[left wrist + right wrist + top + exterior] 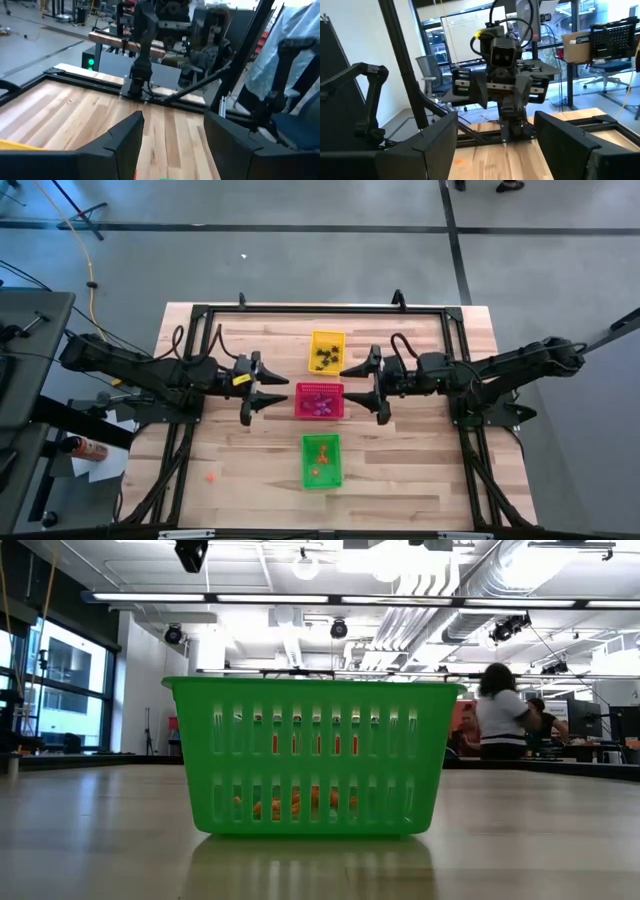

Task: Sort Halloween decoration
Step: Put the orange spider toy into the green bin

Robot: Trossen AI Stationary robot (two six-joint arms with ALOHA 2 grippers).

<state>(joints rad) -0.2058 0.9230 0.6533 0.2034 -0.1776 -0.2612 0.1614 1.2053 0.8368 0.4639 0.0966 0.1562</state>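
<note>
Three baskets, no readable writing

Yellow basket [327, 350] at 12 o'clock, red basket [319, 400] central, green basket [320, 461] at 6; left gripper [262, 389] and right gripper [362, 385] both spread, empty.

Three baskets: one yellow [327, 351], one red [319, 400], one green [321, 461].
</note>
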